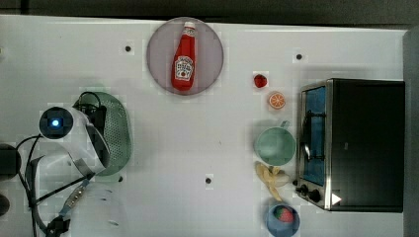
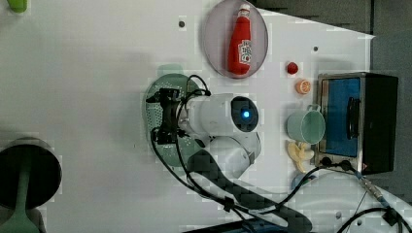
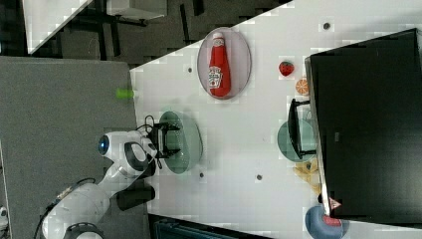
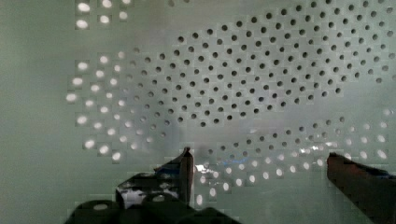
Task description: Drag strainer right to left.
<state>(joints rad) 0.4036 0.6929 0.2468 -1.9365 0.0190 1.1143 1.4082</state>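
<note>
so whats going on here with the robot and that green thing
The arm has its open gripper lowered inside the strainer, which sits on the table at the top view's left. In the wrist view the fingers stand apart over the perforated bottom, holding nothing. The cup and ketchup bottle lie apart from it.

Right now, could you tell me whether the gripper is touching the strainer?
Cannot tell. The wrist view shows the open gripper inside the strainer, fingertips close to its perforated wall, but neither contact nor a gap is plain.
</note>
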